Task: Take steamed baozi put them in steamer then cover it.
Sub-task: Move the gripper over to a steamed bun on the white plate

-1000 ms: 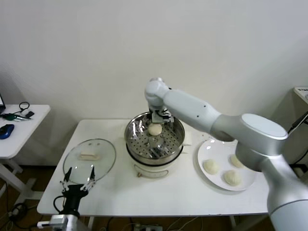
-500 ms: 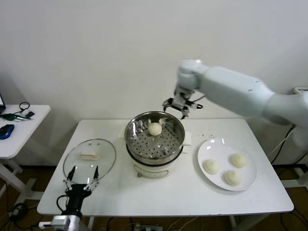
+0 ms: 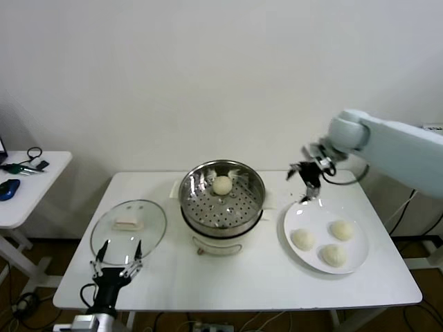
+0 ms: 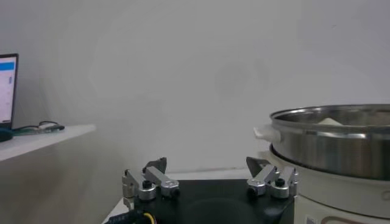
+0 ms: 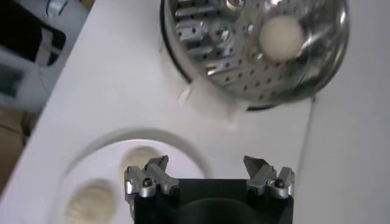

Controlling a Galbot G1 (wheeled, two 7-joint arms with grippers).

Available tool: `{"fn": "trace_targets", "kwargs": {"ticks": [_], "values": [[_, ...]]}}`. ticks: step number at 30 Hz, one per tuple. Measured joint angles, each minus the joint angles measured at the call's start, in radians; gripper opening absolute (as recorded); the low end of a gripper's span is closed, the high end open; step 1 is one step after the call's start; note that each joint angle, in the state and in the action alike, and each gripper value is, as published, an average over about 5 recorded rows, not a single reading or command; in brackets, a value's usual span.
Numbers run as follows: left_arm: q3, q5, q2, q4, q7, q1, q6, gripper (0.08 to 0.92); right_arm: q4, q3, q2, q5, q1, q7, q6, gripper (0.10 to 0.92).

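- We read no brand, label or writing on anything in view.
- Nearest us, the left gripper (image 3: 116, 253) hangs at the front left edge of the table (image 3: 228, 283), its fingers (image 4: 149, 180) spread apart and holding nothing; it sits just in front of the cover (image 3: 129, 226).
- The cover lies flat on the table to the left of the steamer (image 3: 222, 197), its whitish handle facing up.
- On the right, a plate (image 3: 304, 259) carries three baozi (image 3: 333, 255), all well apart from either gripper's fingers.
- In the middle, the steamer sits on its white pot base, and one baozi (image 3: 222, 185) rests on the perforated floor toward the back.
- Farther back on the right, the right gripper (image 3: 309, 177) hovers above the plate's far edge, between steamer and plate; its fingers (image 5: 149, 179) are apart and empty.
- From the right wrist view we see the plate's baozi below the fingers and the steamer's baozi beyond them.
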Motion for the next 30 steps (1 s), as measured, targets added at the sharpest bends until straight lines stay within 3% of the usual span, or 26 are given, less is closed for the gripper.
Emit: {"fn": "trace_targets", "kwargs": {"ticks": [13, 30], "values": [[-0.009, 0.000, 0.001, -0.004, -0.003, 0.000, 0.013, 0.823, -0.072, 0.152, -0.010, -0.143, -0.255, 0.010, -0.023, 0.823], [-0.012, 0.010, 0.003, 0.010, -0.006, -0.002, 0.019, 0.823, -0.161, 0.256, 0.052, -0.219, -0.401, 0.028, -0.016, 0.823]]}}
